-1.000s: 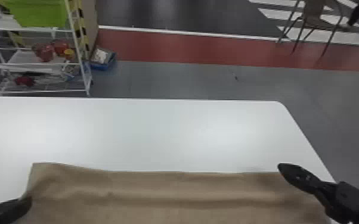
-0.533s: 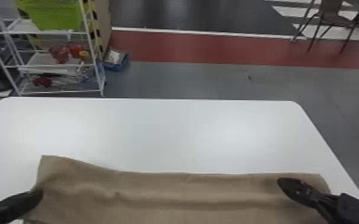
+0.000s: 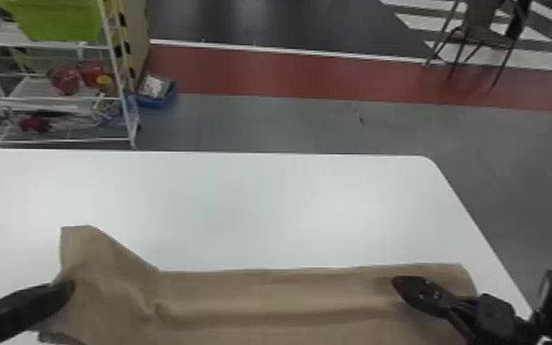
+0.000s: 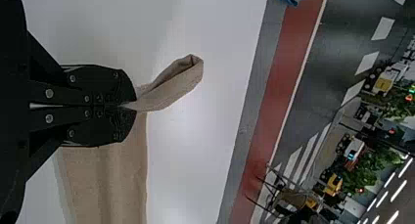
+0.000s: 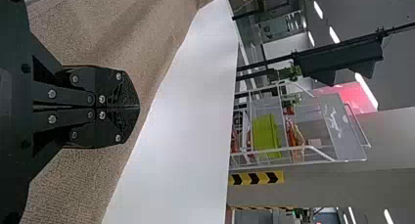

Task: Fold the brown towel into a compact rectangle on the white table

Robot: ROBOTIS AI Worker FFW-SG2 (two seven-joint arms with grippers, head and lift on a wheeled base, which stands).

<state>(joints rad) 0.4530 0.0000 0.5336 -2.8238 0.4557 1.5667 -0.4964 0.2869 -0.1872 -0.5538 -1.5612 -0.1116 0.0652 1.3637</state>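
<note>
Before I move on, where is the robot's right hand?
In the head view's lower right, the right hand is over the towel, near its right end.

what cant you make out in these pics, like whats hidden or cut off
Brown cloth towel, near side: mostly cut off by the head view's bottom edge.
Cloth pinched inside the black left claw: hidden by its fingers, left wrist view.
Whether the black right claw touches the towel: its fingers cover that spot, right wrist view.
Red items on a white wire rack: too small to name, head view.
</note>
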